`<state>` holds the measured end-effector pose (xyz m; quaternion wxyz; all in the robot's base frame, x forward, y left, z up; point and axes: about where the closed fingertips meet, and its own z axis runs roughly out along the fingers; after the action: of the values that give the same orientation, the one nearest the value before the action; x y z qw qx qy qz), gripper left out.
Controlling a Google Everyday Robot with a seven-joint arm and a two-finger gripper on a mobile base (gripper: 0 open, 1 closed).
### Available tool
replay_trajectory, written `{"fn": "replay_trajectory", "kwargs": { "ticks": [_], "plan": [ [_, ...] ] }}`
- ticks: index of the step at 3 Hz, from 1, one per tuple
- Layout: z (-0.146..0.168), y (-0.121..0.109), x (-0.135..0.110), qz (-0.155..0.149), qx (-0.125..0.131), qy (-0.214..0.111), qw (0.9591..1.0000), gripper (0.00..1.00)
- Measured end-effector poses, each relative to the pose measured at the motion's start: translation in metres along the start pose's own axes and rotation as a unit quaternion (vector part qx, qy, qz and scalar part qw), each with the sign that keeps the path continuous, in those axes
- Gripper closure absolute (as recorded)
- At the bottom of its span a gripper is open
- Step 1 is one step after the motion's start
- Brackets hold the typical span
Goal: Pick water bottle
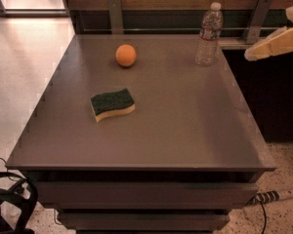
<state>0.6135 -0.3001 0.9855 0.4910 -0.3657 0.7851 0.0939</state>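
Water bottle (208, 35): upright, far right corner of table (185, 130); well apart from orange ball (126, 55)
Gripper (252, 54): beyond right edge, near bottle; released or clenched, cannot tell
Risk: tall, probably light; likely toppled or pushed off by a sideways nudge

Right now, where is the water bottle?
In the camera view, the water bottle stands upright at the far right corner of the table, right of the orange ball; the hand hangs off the edge to its right.
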Motion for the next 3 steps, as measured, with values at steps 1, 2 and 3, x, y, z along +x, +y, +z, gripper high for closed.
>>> {"fn": "replay_trajectory", "kwargs": {
  "ticks": [1,2,3],
  "plan": [
    [0.039,-0.020,-0.013,0.016,-0.001,-0.078,0.9968,0.00],
    [0.063,-0.033,-0.020,0.029,0.001,-0.134,0.9906,0.00],
    [0.088,-0.039,-0.024,0.038,-0.008,-0.173,0.9842,0.00]
  ]
}}
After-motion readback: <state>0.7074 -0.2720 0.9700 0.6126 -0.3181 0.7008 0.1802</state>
